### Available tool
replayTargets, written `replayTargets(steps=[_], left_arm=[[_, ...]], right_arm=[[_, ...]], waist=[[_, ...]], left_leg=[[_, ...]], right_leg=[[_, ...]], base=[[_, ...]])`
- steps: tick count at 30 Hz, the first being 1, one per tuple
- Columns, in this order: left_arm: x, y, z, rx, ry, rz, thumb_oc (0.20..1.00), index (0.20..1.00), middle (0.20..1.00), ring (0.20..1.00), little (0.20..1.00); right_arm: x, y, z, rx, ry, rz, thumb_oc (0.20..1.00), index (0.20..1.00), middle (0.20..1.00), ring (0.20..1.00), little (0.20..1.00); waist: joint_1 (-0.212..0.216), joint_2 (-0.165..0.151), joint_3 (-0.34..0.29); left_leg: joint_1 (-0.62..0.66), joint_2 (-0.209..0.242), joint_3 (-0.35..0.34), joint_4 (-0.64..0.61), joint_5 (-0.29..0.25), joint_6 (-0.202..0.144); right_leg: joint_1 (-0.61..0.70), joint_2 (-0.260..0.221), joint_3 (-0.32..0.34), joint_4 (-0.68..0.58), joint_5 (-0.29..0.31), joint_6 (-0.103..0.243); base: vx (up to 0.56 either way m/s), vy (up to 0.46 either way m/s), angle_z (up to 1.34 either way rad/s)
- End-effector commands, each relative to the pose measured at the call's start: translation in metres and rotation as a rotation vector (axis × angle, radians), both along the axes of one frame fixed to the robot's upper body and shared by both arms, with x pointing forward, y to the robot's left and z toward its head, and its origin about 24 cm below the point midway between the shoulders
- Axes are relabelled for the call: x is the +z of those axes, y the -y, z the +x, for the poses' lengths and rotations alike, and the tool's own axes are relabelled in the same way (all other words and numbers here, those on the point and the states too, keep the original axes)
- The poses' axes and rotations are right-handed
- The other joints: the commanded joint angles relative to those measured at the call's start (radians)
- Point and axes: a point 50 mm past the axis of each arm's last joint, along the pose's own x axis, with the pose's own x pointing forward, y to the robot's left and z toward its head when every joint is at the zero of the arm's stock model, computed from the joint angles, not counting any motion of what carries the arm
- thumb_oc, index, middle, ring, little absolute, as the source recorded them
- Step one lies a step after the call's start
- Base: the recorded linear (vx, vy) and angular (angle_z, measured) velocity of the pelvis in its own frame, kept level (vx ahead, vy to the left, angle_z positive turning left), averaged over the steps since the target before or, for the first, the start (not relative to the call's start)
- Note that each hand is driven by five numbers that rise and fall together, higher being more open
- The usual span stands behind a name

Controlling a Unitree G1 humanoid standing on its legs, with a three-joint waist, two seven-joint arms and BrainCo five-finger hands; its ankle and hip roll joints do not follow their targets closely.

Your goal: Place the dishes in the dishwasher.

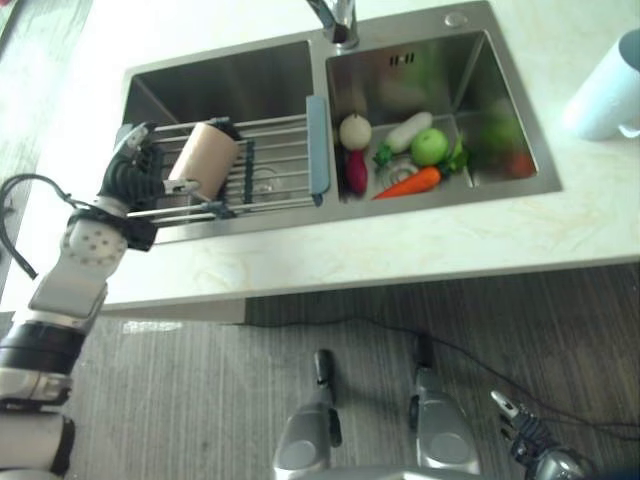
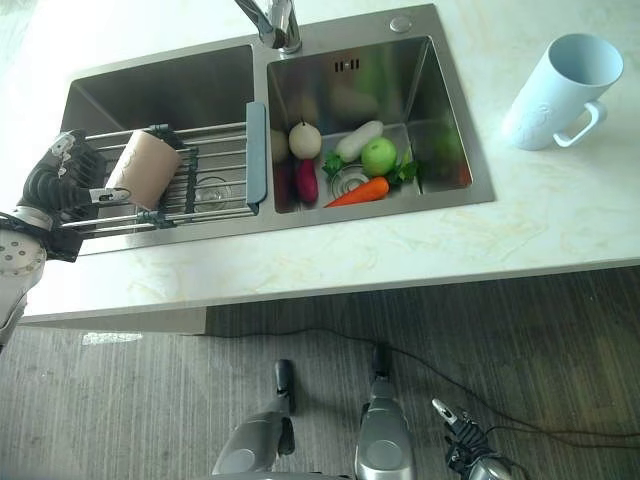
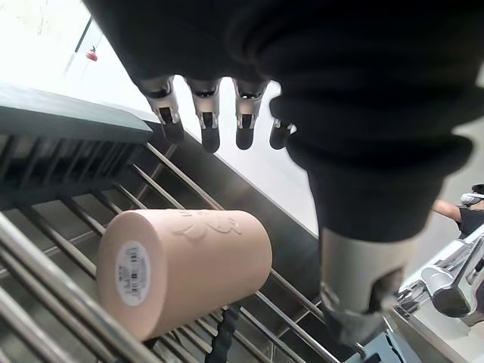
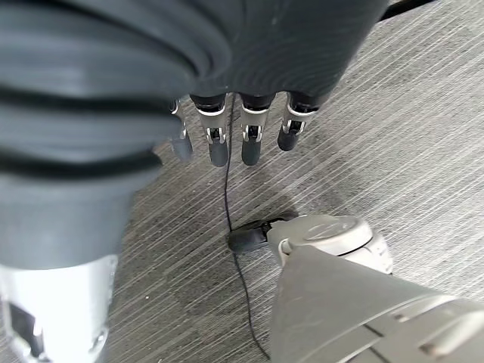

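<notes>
A beige cup [image 1: 203,158] lies on its side on a metal wire rack [image 1: 275,165] that spans the left basin of the sink [image 1: 230,85]. My left hand [image 1: 128,170] sits just left of the cup, open, fingers straight over the rack's left end and thumb close to the cup's base. In the left wrist view the cup [image 3: 181,268] rests on the bars past the straight fingers [image 3: 208,121], and nothing is gripped. My right hand [image 2: 460,425] hangs low over the floor, open and holding nothing. A light blue mug [image 2: 560,90] stands on the counter at the right.
The right basin [image 1: 480,100] holds a carrot [image 1: 410,183], a green apple [image 1: 430,146], a white radish [image 1: 410,130], an onion [image 1: 355,131] and a purple vegetable [image 1: 357,170]. The faucet [image 1: 335,20] rises behind the divider. Pale marble counter [image 1: 400,250] surrounds the sink.
</notes>
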Motion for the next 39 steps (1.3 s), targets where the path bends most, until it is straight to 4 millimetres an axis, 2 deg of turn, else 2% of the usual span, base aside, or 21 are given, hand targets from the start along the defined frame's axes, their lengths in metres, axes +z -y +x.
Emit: replayTargets(steps=[1, 6, 12, 23, 34, 39], left_arm=[[0.040, -0.007, 0.005, 0.026, 0.126, -0.023, 1.000, 1.000, 1.000, 1.000, 1.000], [0.043, -0.006, 0.011, 0.036, 0.112, -0.034, 1.000, 1.000, 1.000, 1.000, 1.000], [0.042, -0.016, 0.019, 0.129, 0.054, -0.018, 1.000, 1.000, 1.000, 1.000, 1.000], [0.048, -0.036, 0.019, 0.364, 0.018, 0.182, 1.000, 1.000, 1.000, 1.000, 1.000], [0.038, -0.037, 0.025, 0.413, -0.056, 0.155, 1.000, 1.000, 1.000, 1.000, 1.000], [0.034, -0.041, 0.026, 0.449, -0.110, 0.194, 1.000, 1.000, 1.000, 1.000, 1.000]], right_arm=[[0.009, 0.002, 0.017, 0.033, 0.053, -0.008, 1.000, 1.000, 1.000, 1.000, 1.000], [0.010, 0.003, 0.020, 0.039, 0.067, -0.011, 1.000, 1.000, 1.000, 1.000, 1.000], [0.013, 0.003, 0.026, 0.052, 0.089, -0.009, 1.000, 1.000, 1.000, 1.000, 1.000], [0.020, -0.001, 0.036, 0.073, 0.129, -0.008, 1.000, 1.000, 1.000, 1.000, 1.000], [0.023, -0.004, 0.043, 0.087, 0.156, -0.012, 1.000, 1.000, 1.000, 1.000, 1.000], [0.025, -0.004, 0.047, 0.092, 0.166, -0.011, 1.000, 1.000, 1.000, 1.000, 1.000]], waist=[[-0.026, -0.043, 0.003], [-0.034, -0.041, 0.013], [-0.050, -0.042, 0.034], [-0.066, -0.043, 0.062], [-0.073, -0.046, 0.076], [-0.076, -0.048, 0.082]], left_leg=[[0.011, -0.043, 0.056, 0.010, -0.070, 0.009], [0.002, -0.044, 0.058, 0.010, -0.069, 0.008], [-0.015, -0.042, 0.067, 0.010, -0.063, 0.005], [-0.037, -0.042, 0.067, 0.010, -0.056, 0.004], [-0.047, -0.039, 0.071, 0.010, -0.050, 0.003], [-0.051, -0.037, 0.071, 0.010, -0.047, 0.004]], right_leg=[[0.048, -0.067, 0.039, 0.006, -0.038, 0.077], [0.035, -0.069, 0.045, 0.006, -0.033, 0.079], [0.012, -0.071, 0.054, 0.006, -0.024, 0.080], [-0.015, -0.073, 0.066, 0.006, -0.014, 0.081], [-0.029, -0.074, 0.070, 0.013, -0.012, 0.081], [-0.037, -0.073, 0.072, 0.017, -0.011, 0.080]], base=[[0.00, 0.000, 0.00], [0.00, 0.000, 0.00], [-0.01, -0.007, -0.09], [0.00, 0.000, 0.00], [0.00, 0.000, 0.00], [0.00, 0.000, 0.00]])
